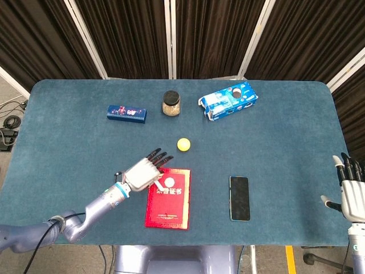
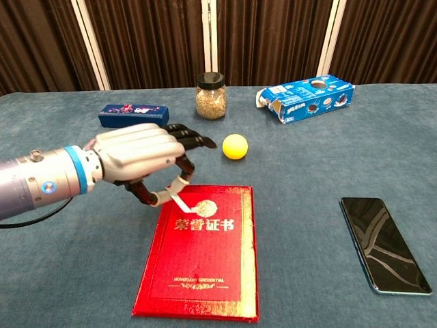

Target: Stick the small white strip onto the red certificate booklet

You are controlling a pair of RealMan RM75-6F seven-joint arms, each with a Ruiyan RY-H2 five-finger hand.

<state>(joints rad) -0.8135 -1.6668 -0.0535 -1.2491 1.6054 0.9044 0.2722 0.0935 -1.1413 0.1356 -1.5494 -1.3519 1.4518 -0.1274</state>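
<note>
Blue table [image 1: 68, 148]: left hand [image 2: 136, 158] pinching white strip [image 2: 180, 203] over red booklet's [image 2: 201, 263] top-left corner

Your desk [image 2: 61, 273]: matt blue cloth, felt-like. Red certificate booklet [image 2: 201, 260]: glossy, gilt-edged cover. Your left hand [image 2: 133, 156]: smooth silver shell, dark fingers [image 2: 194, 139]. Phone [image 2: 384, 243]: glossy glass. Jar [image 2: 211, 96]: clear, probably glass.
</note>
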